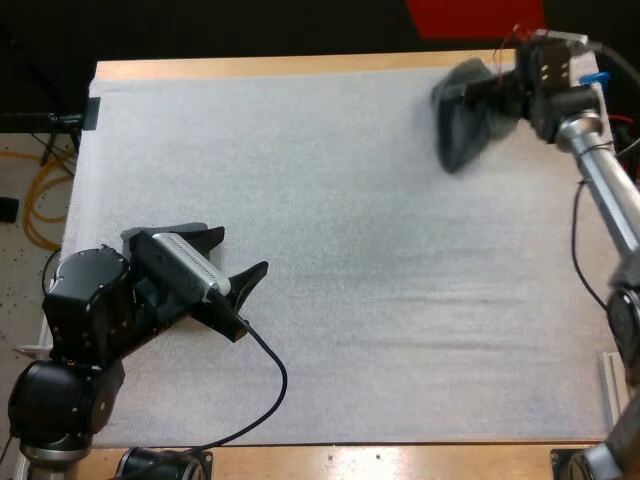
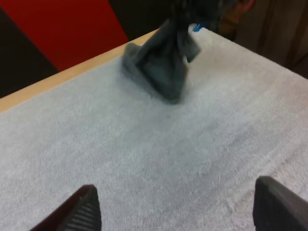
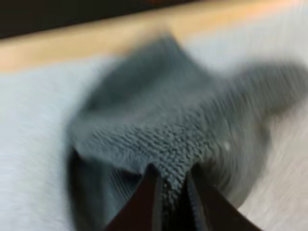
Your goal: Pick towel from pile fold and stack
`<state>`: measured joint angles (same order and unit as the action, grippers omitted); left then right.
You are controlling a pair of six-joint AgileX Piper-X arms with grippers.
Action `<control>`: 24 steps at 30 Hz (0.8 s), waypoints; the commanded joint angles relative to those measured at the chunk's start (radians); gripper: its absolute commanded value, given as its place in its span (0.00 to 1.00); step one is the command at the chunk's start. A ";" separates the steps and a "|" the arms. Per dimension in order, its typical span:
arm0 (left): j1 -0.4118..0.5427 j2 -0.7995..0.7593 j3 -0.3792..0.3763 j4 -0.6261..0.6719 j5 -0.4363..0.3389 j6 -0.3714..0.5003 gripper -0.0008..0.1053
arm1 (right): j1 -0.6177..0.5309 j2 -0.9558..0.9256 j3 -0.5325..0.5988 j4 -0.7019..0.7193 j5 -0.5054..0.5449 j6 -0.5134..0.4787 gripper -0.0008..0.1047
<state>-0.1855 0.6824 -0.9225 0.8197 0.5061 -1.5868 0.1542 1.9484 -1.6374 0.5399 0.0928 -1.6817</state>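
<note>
My right gripper (image 3: pixel 169 190) is clamped on a pinch of the dark grey-green towel (image 1: pixel 462 115), which is bunched at the far right corner of the white mat (image 1: pixel 350 300). My left gripper (image 1: pixel 230 258) is spread and empty at the near left, so the towel is at the opposite corner of the mat, well apart from it.

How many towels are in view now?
2. One towel is pinched in the right gripper at the mat's far right, near the table's far edge. The left arm covers a patch of mat, and a second one shows partly from under it.
</note>
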 commanded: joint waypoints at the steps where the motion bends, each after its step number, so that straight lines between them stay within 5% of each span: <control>1: -0.005 -0.003 -0.005 -0.011 0.007 -0.009 0.61 | 0.001 -0.083 -0.017 -0.006 -0.009 -0.049 0.02; 9: -0.005 -0.008 -0.005 -0.011 0.019 -0.011 0.61 | 0.001 -0.337 -0.017 0.062 -0.007 -0.141 0.02; 15: -0.005 -0.014 -0.005 -0.009 0.098 -0.102 0.61 | 0.019 -0.457 -0.017 0.318 -0.037 -0.140 0.02; 24: -0.005 -0.014 -0.005 0.133 0.098 -0.119 0.61 | 0.169 -0.505 0.069 0.604 -0.174 -0.135 0.02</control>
<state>-0.1855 0.6798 -0.9225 0.9315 0.5951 -1.6937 0.3115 1.4480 -1.5758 1.1259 -0.0547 -1.8102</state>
